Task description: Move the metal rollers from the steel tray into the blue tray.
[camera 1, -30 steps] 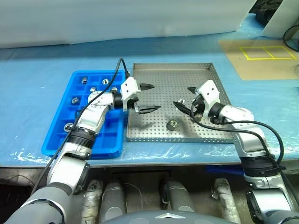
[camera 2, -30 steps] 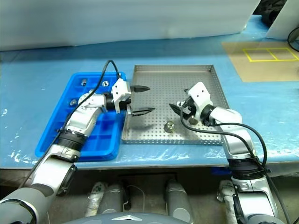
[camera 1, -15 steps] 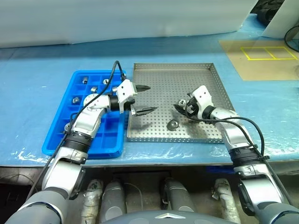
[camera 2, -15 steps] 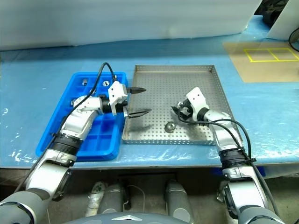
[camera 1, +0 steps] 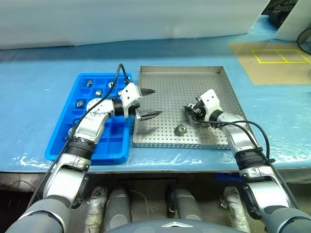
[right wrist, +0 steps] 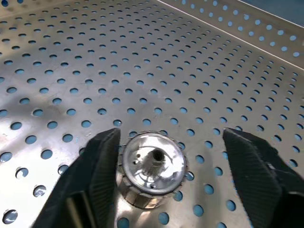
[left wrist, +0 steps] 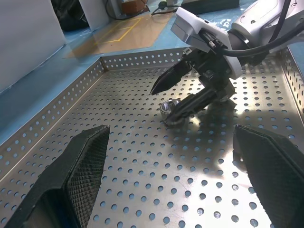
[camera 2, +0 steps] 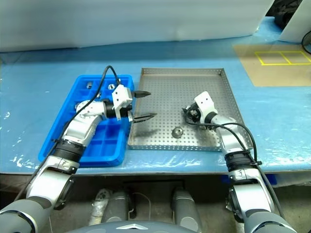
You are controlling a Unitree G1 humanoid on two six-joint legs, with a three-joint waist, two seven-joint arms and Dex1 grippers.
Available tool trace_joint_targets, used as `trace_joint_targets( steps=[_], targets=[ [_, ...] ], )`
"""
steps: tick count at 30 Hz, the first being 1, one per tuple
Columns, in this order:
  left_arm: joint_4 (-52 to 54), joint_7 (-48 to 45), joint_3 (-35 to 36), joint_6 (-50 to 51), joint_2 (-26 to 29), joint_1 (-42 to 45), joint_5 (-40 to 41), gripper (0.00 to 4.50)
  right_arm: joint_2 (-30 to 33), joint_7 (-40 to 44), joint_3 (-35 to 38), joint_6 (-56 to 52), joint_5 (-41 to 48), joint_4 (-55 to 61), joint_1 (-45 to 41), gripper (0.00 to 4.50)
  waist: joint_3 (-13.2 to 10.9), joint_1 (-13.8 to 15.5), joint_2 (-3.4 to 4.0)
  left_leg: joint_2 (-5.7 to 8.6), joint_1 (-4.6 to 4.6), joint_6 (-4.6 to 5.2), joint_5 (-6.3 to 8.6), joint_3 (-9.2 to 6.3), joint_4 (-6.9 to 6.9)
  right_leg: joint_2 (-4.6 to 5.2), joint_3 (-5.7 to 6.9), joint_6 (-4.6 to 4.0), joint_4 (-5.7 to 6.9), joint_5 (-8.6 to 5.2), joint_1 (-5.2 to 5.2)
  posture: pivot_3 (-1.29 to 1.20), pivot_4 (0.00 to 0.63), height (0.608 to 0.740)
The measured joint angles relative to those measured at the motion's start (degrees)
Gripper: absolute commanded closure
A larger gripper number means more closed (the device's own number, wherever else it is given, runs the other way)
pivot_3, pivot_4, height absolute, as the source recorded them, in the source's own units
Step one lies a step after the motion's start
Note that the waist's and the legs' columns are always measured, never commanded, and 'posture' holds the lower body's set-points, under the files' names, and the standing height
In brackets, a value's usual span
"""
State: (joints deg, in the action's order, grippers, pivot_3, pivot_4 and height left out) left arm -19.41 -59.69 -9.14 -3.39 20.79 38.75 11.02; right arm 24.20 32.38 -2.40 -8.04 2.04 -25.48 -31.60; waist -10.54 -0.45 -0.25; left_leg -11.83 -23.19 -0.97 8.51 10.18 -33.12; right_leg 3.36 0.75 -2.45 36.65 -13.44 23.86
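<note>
Two end effectors, left (camera 1: 148, 103) spread wide, right (right wrist: 164, 164) straddling unlabelled metal roller (right wrist: 152, 167), one finger touching

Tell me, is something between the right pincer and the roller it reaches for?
Nothing visible. The roller lies on the steel tray between the right pincer's fingers, one finger at its side.

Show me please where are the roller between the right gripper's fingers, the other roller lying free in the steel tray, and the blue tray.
roller between the fingers (right wrist: 152, 164), right wrist view, its shiny top face.
free roller (camera 1: 180, 129), left eye view, its top.
blue tray (camera 1: 62, 118), left eye view, a compartment wall.
</note>
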Motion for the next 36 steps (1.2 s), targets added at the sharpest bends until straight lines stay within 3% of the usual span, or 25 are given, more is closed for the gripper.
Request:
trace_joint_targets(
  steps=[5, 6, 22, 36],
  targets=[
    [-0.1, 0.0, 0.0, -0.1, 0.0, 0.0, -0.1, 0.03, -0.3, -0.2, 0.0, 0.2, -0.1, 0.0, 0.1, 3.68, 0.0, 0.0, 0.00, -0.01, 0.04, 0.00, 0.00, 0.00, 0.00, 0.00, 0.00, 0.00, 0.00, 0.00, -0.05, -0.28, 0.150, 0.740],
    [-0.1, -0.1, 0.0, -0.1, 0.0, 0.0, -0.1, 0.03, -0.3, -0.1, 0.0, 0.3, 0.0, 0.2, 0.3, 3.73, 0.0, 0.0, 0.00, -0.01, 0.05, 0.00, 0.00, 0.00, 0.00, 0.00, 0.00, 0.00, -0.01, 0.00, -0.05, -0.28, 0.150, 0.740],
    [-0.6, -0.2, 0.0, -0.5, 0.2, 1.0, -0.7, 0.03, -1.6, -0.3, 0.2, -1.3, 0.4, 2.4, 0.8, 3.73, 0.0, -0.1, 0.00, -0.01, 0.01, -0.01, 0.00, 0.01, 0.05, -0.01, 0.00, 0.00, -0.06, 0.00, 0.00, -0.28, 0.150, 0.740],
    [-0.7, 0.3, 0.0, -0.6, -0.6, 0.9, -1.0, 0.03, -2.8, -1.5, 2.2, -9.4, 4.9, 15.5, -1.1, 3.73, 0.0, -0.2, 0.02, -0.01, -0.07, -0.01, 0.00, 0.09, 0.22, -0.01, -0.04, -0.01, -0.17, -0.01, 0.15, -0.29, 0.150, 0.740]
  ],
)
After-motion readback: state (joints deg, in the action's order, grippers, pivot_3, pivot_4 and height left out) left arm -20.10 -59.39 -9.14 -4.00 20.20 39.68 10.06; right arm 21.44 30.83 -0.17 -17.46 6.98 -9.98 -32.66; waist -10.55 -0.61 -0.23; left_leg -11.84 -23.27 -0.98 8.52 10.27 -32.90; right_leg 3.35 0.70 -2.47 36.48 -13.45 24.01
